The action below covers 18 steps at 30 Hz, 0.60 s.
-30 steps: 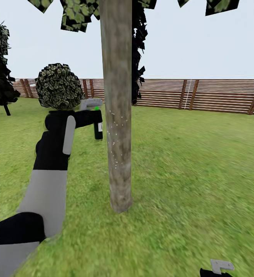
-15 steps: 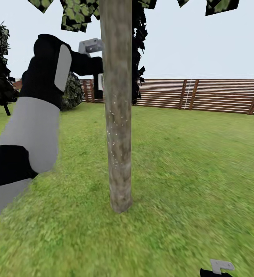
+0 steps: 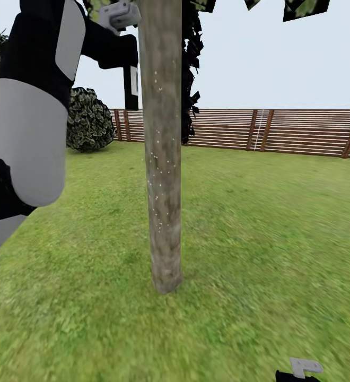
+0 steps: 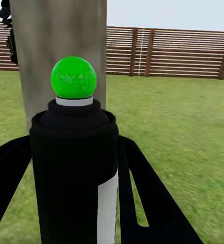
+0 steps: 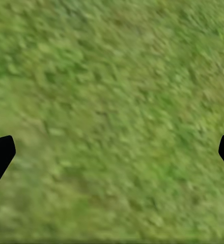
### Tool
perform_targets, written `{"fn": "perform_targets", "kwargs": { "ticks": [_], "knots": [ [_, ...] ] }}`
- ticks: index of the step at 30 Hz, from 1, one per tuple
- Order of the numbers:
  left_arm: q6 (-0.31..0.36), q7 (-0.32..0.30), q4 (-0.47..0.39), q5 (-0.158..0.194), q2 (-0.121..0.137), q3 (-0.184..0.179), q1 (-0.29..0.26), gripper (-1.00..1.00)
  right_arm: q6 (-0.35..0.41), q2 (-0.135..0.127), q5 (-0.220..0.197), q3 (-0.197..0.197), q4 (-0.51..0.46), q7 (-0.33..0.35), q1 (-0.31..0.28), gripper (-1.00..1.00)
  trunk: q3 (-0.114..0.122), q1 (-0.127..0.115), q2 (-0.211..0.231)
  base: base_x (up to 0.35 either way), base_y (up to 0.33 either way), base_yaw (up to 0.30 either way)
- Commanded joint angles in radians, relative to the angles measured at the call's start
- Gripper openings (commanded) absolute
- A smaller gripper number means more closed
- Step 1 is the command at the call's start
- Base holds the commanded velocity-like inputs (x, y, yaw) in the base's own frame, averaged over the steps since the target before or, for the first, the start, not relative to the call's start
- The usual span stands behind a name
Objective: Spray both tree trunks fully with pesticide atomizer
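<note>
Up high at the far left, black left gripper (image 3: 123, 50) clamped round the black pesticide atomizer with white label (image 3: 131, 87), bottle hanging just left of the thick grey-brown mottled tree trunk (image 3: 162, 148), green spot (image 4: 73, 77) on its head facing the bark. Low at the near right, right gripper (image 5: 112, 152) spread wide and empty over the green lawn (image 3: 260, 223). Far back, brown slatted wooden fence (image 3: 281, 131) and round leafy shrub (image 3: 89, 121).
</note>
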Motion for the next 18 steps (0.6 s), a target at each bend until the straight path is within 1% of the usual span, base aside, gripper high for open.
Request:
{"fn": "perform_targets", "kwargs": {
  "ticks": [1, 4, 5, 6, 9, 11, 13, 14, 15, 16, 18],
  "knots": [
    [0.000, 0.000, 0.001, 0.002, 0.004, 0.002, 0.000, -1.00, 0.000, 0.000, 0.000, 0.000, 0.000, 0.000, 0.000, 1.00, 0.000, 0.000, 0.000, 0.000, 0.000, 0.000],
    [0.001, 0.000, 0.003, 0.002, 0.010, 0.005, 0.000, -1.00, 0.000, 0.000, 0.000, 0.000, 0.000, 0.000, 0.000, 1.00, 0.000, 0.000, 0.000, 0.000, 0.000, 0.000],
    [0.001, 0.000, 0.004, 0.002, 0.008, 0.004, -0.001, -1.00, 0.000, 0.000, 0.000, 0.000, 0.000, 0.000, 0.000, 1.00, 0.000, 0.000, 0.000, 0.000, 0.000, 0.000],
    [0.001, 0.000, 0.004, 0.002, 0.005, 0.004, -0.001, -1.00, 0.000, 0.000, 0.001, 0.000, 0.000, 0.000, 0.000, 1.00, 0.000, 0.000, 0.000, 0.000, 0.000, 0.000],
    [0.001, 0.000, 0.007, 0.003, -0.022, 0.002, -0.001, -1.00, 0.000, 0.000, 0.001, 0.000, 0.000, 0.000, 0.000, 1.00, 0.000, 0.000, 0.000, 0.000, 0.000, 0.000],
    [0.000, 0.000, 0.028, 0.003, -0.027, 0.003, -0.001, -1.00, 0.000, 0.000, 0.001, 0.000, 0.000, 0.000, 0.000, 1.00, 0.000, 0.000, 0.000, 0.000, 0.000, 0.000],
    [-0.001, 0.001, 0.074, 0.003, -0.029, 0.006, -0.001, -1.00, 0.000, 0.000, 0.001, 0.000, 0.000, 0.000, 0.000, 1.00, 0.000, 0.000, 0.000, 0.000, 0.000, 0.000],
    [-0.003, 0.002, 0.107, 0.002, -0.028, 0.008, -0.001, -1.00, 0.000, 0.000, 0.001, 0.000, 0.000, 0.000, 0.000, 1.00, 0.000, 0.000, 0.000, 0.000, 0.000, 0.000],
    [-0.004, 0.003, 0.135, 0.001, -0.021, 0.009, -0.001, -1.00, 0.000, 0.000, 0.001, 0.000, 0.000, 0.000, 0.000, 1.00, 0.000, 0.000, 0.000, 0.000, 0.000, 0.000],
    [-0.005, 0.003, 0.143, 0.001, -0.016, 0.009, -0.001, -1.00, 0.000, 0.000, 0.001, 0.000, 0.000, 0.000, 0.000, 1.00, 0.000, 0.000, 0.000, 0.000, 0.000, 0.000],
    [-0.006, 0.004, 0.169, 0.000, 0.009, 0.009, -0.001, -1.00, 0.000, 0.000, 0.001, 0.000, 0.000, 0.000, 0.000, 1.00, 0.000, 0.000, 0.000, 0.000, 0.000, 0.000]
  ]
}}
